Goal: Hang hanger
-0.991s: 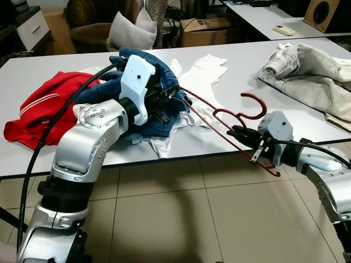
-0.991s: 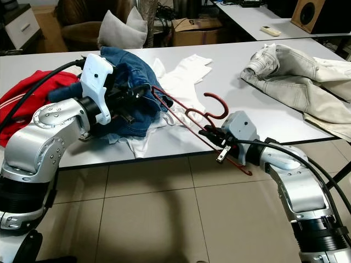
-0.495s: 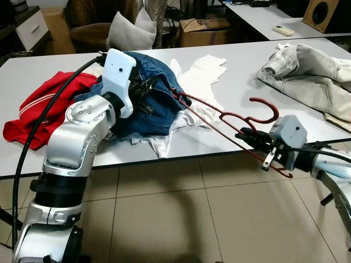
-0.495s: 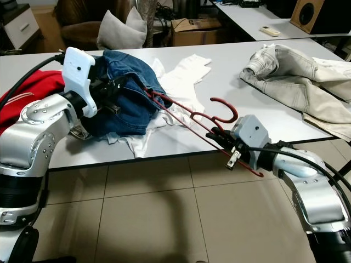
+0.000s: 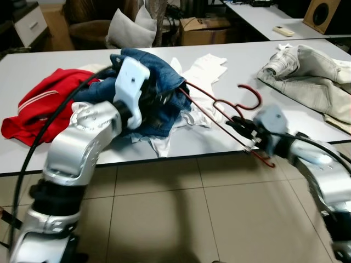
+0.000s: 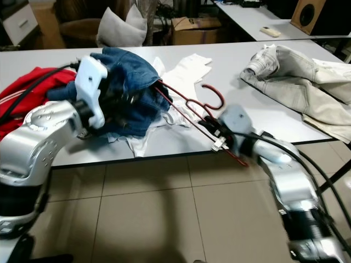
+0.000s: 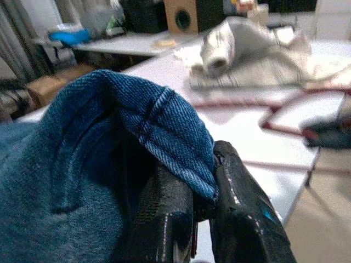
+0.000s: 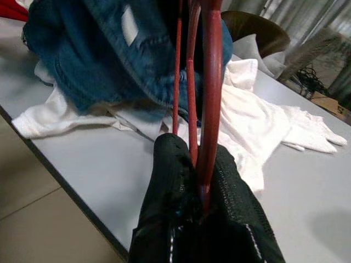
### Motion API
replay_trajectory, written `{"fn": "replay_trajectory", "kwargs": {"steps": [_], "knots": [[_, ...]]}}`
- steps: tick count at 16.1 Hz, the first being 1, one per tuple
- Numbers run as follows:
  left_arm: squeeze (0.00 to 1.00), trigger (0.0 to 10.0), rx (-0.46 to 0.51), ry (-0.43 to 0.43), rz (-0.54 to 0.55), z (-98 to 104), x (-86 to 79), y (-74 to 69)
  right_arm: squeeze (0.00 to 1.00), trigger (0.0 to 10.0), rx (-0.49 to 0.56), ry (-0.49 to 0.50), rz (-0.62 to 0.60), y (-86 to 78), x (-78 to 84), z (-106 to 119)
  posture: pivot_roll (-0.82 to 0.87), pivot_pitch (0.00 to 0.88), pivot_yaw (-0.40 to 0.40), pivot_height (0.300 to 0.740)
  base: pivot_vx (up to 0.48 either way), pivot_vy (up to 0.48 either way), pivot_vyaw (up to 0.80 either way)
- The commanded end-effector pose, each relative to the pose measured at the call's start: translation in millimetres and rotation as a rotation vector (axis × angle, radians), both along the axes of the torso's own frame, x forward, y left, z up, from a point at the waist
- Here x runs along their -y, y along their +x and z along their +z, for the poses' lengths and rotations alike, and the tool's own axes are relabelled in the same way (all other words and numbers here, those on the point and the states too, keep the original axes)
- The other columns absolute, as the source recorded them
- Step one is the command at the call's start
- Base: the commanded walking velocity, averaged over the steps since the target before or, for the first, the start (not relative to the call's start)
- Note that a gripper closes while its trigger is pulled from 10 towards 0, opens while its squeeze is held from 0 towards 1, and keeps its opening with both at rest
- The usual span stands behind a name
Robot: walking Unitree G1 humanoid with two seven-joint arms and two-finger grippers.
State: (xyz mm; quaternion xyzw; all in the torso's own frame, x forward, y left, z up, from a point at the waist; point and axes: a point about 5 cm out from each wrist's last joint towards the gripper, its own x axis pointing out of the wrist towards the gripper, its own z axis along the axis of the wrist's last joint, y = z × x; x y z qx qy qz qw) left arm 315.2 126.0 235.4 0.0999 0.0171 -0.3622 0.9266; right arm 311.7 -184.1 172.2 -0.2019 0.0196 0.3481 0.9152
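The right gripper (image 8: 204, 211) is clamped on the red hanger (image 5: 219, 112) at the table (image 5: 241, 71) edge; the left gripper (image 7: 189, 219) pinches the jeans (image 5: 159, 82) farther in. Dressing the hanger seems underway; one hanger end is already inside the denim.

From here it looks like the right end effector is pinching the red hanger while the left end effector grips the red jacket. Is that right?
Not quite. The right end effector is indeed shut on the red hanger, but the left end effector grips the blue jeans, not the red jacket. The left wrist view shows denim clamped between its fingers; the jacket lies apart on the table.
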Motion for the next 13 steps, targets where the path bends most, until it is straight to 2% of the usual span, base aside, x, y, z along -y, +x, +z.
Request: {"fn": "replay_trajectory", "kwargs": {"steps": [1,4,8,9,10,13], "knots": [[0.00,0.0,-0.008,0.016,-0.028,0,3.1,-3.1,0.00,10.0,0.017,-0.005,0.008,1.9,-2.6,2,-0.13,0.000,0.003,0.740,0.000,0.000,0.00],[0.00,0.0,-0.067,0.061,-0.080,-15,15.5,-12.2,0.00,10.0,-0.068,0.057,0.144,6.1,-29.5,-16,-0.10,0.000,-0.027,0.740,0.000,0.000,0.00],[0.00,0.0,-0.085,0.072,-0.177,-18,34.1,-21.7,0.00,10.0,-0.125,0.036,0.160,13.9,-50.8,-35,-0.09,0.000,-0.037,0.740,0.000,0.000,0.00],[0.00,0.0,-0.063,0.072,-0.175,-14,32.4,-22.8,0.00,10.0,-0.124,0.031,0.071,25.0,-55.2,-41,-0.07,0.000,-0.064,0.740,0.000,0.000,0.00],[0.00,0.0,-0.054,0.077,-0.164,-12,30.2,-22.6,0.00,10.0,-0.121,0.040,0.038,28.5,-54.7,-41,-0.06,0.000,-0.068,0.740,0.000,0.000,0.00],[0.00,0.0,-0.040,0.121,-0.077,-8,6.7,-22.5,0.00,10.0,-0.069,0.212,-0.119,44.9,-37.4,-23,-0.02,0.000,-0.087,0.740,0.000,0.000,0.00]]}}
